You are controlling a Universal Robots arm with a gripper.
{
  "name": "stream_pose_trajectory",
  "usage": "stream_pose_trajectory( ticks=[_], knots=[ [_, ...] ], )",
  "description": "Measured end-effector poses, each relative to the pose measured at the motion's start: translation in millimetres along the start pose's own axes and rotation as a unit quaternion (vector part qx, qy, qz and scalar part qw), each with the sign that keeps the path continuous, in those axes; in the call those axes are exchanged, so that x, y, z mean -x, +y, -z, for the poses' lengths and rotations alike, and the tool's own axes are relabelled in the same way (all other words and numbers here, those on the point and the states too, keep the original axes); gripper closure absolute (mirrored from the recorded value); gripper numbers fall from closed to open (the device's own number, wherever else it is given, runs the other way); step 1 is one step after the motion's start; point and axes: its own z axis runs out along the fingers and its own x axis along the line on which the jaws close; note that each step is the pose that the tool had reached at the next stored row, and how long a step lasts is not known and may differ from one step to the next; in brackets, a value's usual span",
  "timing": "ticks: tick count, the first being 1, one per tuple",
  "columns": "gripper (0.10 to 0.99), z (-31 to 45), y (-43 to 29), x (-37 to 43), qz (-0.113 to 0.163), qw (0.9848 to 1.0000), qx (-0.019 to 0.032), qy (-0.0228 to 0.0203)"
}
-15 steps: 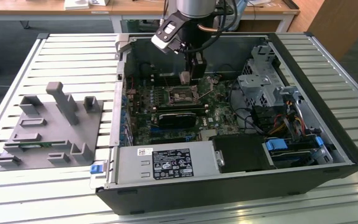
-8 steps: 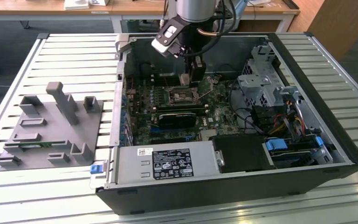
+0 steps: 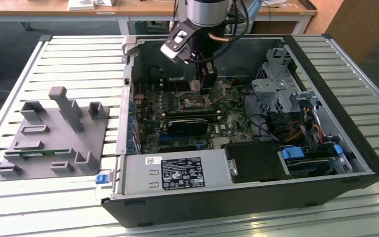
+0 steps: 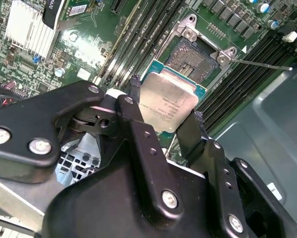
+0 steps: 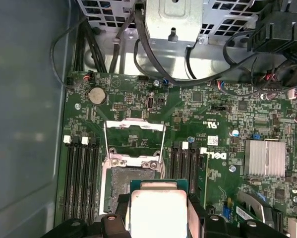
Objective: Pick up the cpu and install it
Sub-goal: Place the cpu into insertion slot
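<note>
1. We see the jaws clenched on the cpu (image 4: 169,106). A black finger (image 4: 138,129) presses against each of two opposite edges.
2. The cpu's shiny silver-grey top faces up, with a thin rim showing around the metal.
3. The chip sits over the near edge of the open socket (image 4: 193,54) and covers part of it. The rest of the socket's pin field lies bare beyond the cpu.
4. We cannot tell whether the cpu touches the socket or hangs just above it. It is not seated square in the frame.
5. In the first wrist view, the socket's metal load plate (image 5: 134,136) stands swung open on the far side of the socket from the cpu.
6. Black memory slots (image 5: 81,183) run alongside the socket on two sides.
7. A ribbed silver heatsink (image 5: 264,157) sits on the green board, well apart from the socket. A round coin battery (image 5: 95,94) lies beyond the load plate.
8. In the exterior view, the arm (image 3: 206,15) reaches straight down into the open computer case (image 3: 347,163), ending over the socket.
9. The case lies on a slatted worktop (image 3: 77,59). A grey moulded fixture (image 3: 51,143) sits outside the case, far from the socket, towards the exterior view's left.
</note>
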Motion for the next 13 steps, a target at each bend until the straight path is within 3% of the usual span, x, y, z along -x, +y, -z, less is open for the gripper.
stream_pose_trajectory(
  ticks=[8, 13],
  knots=[
    [0.545, -6.0, -0.2, -2.2, 0.000, 1.0000, 0.0000, 0.0000],
    [0.545, -12.7, -0.2, -9.7, 0.000, 1.0000, -0.0002, -0.0001]
  ],
)
